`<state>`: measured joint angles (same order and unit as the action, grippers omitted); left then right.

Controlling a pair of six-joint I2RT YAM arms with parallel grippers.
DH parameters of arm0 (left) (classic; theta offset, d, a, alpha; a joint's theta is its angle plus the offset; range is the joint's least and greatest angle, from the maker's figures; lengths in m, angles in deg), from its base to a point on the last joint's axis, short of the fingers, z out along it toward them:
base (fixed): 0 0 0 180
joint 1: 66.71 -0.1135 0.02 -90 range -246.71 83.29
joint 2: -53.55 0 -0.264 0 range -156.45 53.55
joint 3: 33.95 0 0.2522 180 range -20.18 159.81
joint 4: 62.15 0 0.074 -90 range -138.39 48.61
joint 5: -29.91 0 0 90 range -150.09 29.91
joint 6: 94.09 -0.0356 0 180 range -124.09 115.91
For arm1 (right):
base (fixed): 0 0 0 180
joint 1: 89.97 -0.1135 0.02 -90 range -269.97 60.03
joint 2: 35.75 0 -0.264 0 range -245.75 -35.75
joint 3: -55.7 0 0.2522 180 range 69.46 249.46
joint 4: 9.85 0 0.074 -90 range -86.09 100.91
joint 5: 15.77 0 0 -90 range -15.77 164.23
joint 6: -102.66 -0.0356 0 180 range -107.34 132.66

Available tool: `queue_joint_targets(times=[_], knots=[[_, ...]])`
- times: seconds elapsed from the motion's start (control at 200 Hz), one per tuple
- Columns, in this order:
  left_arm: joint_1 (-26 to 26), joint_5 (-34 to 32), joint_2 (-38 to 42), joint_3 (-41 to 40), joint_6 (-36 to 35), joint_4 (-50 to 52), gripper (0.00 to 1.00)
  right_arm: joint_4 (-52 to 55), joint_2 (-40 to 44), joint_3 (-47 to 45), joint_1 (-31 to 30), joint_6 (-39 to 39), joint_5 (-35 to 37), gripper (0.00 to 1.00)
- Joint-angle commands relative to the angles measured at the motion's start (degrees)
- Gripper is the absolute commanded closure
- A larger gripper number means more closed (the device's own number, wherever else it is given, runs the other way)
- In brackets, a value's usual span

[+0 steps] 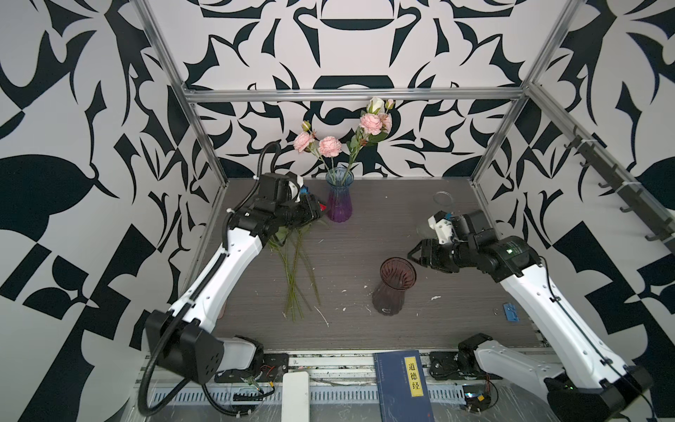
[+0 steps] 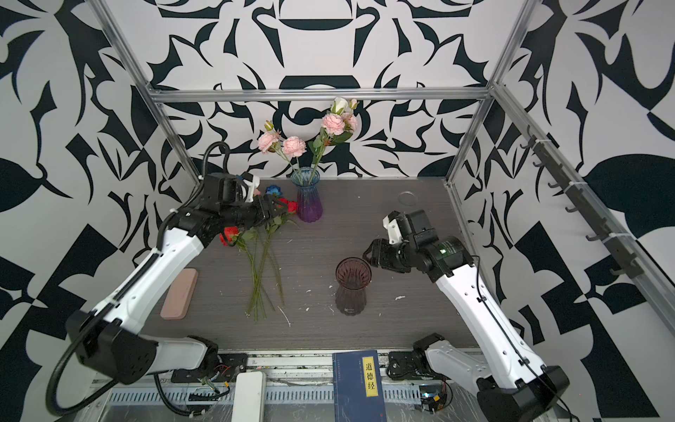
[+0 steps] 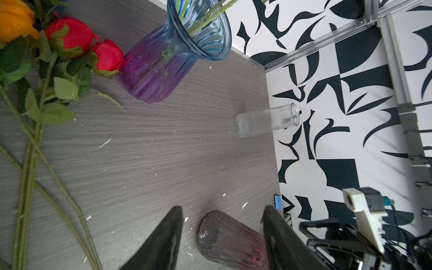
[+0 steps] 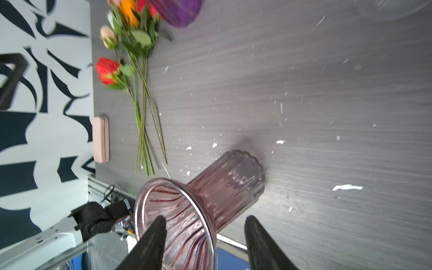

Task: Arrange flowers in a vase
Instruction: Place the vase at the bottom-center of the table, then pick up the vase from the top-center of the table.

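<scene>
Along the left side of the table, toward its far edge, the loose flowers lie in a crossed bundle. Their heads sit beside the blue-and-purple vase, and their stems run back toward the near edge. Expect them to be light, with thin, springy stems and soft fabric heads and leaves. Crushing a bloom is the risk, so take one stem alone, below the leaves where it lies bare, and mind that the crossed neighbours may drag along.

Ruffled pink blooms already stand in that vase at the far edge. Your left gripper hovers over the loose heads, jaws apart and empty.

Nearer the table's middle stands an empty dusky-pink vase — glass, so likely fragile and easy to tip. Your right gripper hangs just by its rim, jaws apart, clamped on nothing.
</scene>
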<state>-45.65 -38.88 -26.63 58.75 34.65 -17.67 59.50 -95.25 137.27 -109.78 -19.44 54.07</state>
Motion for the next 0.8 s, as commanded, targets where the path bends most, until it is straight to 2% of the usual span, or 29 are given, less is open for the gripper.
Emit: queue_joint_targets(times=[0.0, 0.255, 0.665, 0.795], knots=[[-0.81, 1.29, -4.4, 3.79, -2.86, 2.2, 0.41, -0.65, 1.21, -0.46, 3.51, 3.17, -1.56, 0.42], [-3.47, 1.73, -16.03, 13.64, -4.2, 3.73, 0.42, -10.98, 7.03, -15.76, 13.22, -0.6, -8.37, 0.44], [-4.18, 1.02, -33.9, 33.57, -3.59, 8.03, 0.45, -14.75, 7.42, -22.47, 13.98, -2.44, -9.76, 0.46], [-4.17, -0.68, -38.3, 39.7, -4.02, 10.9, 0.53, -14.75, 8.17, -23.22, 14.01, -2.79, -9.59, 0.46]])
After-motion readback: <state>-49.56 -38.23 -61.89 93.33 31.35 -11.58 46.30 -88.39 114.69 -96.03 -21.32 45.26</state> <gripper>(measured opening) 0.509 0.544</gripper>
